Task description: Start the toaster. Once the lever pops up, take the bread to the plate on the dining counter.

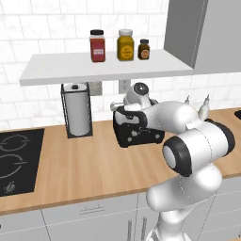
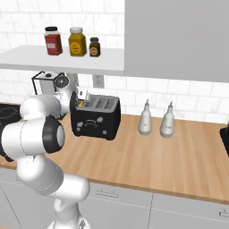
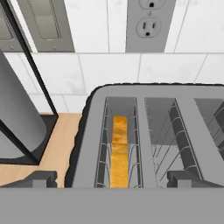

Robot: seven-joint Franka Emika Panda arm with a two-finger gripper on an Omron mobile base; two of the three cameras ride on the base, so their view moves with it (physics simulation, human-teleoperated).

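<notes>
While bread [image 3: 118, 151] sits upright in left toaster [image 3: 144, 135] slot, gripper [image 3: 111, 178] hovers above, fingers spread wide, holding nothing. Slice judged light, crumbly: pinch exposed top edge across flat faces, gently.

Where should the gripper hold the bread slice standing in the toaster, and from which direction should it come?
Grip the bread by its upper crust edge, coming straight down from above. It stands on edge in the slot of the toaster nearer the paper towel roll, hemmed by wire guides, so probably the top edge alone is reachable, one finger on each flat face.
</notes>
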